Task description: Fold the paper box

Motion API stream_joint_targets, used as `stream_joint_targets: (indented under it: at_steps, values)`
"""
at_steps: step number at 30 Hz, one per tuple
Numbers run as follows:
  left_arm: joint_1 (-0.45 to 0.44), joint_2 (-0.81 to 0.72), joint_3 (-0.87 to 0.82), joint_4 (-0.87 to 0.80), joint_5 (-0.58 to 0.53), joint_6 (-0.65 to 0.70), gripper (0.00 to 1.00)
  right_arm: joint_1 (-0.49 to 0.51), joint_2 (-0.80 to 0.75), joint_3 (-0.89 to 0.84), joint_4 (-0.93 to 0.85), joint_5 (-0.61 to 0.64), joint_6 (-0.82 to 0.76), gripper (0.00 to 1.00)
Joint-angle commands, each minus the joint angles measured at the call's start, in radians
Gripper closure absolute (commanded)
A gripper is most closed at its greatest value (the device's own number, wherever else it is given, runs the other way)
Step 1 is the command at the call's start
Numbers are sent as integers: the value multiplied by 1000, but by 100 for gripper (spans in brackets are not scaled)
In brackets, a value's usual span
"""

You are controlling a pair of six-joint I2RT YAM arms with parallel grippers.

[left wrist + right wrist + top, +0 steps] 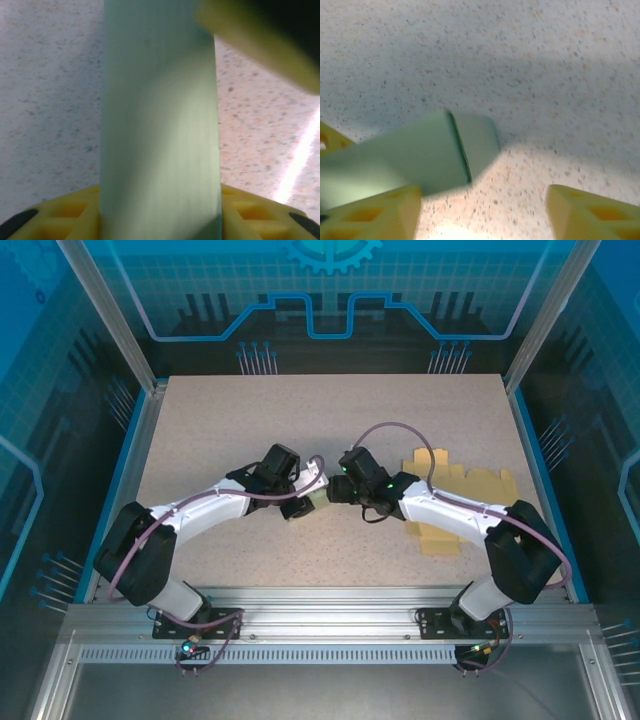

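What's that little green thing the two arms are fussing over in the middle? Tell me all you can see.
It is the paper box, small, pale green, of thin matte card with faint ribbing. One long flat panel runs between the yellow fingers of the left pincer, which appear clamped on its sides. A folded seam shows near one end. The open right pincer hovers at that end.

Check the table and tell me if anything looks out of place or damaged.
Nothing looks spilled or torn. The green paper box is at mid-table. Only oddity: flat tan cardboard pieces lie loose at the right, partly under the right arm.
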Motion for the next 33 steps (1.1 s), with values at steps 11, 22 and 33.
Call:
stream_joint_targets:
  at_steps: [11, 22, 33]
  values:
    - [51, 123, -12, 374, -339, 328, 53, -91, -339, 11, -387, 240, -25, 0]
    - [143, 355, 23, 678, -378, 549, 27, -490, -439, -90, -435, 79, -96, 0]
    - [113, 303, -156, 1064, -469, 609, 1, -884, -478, -214, -402, 9, -124, 0]
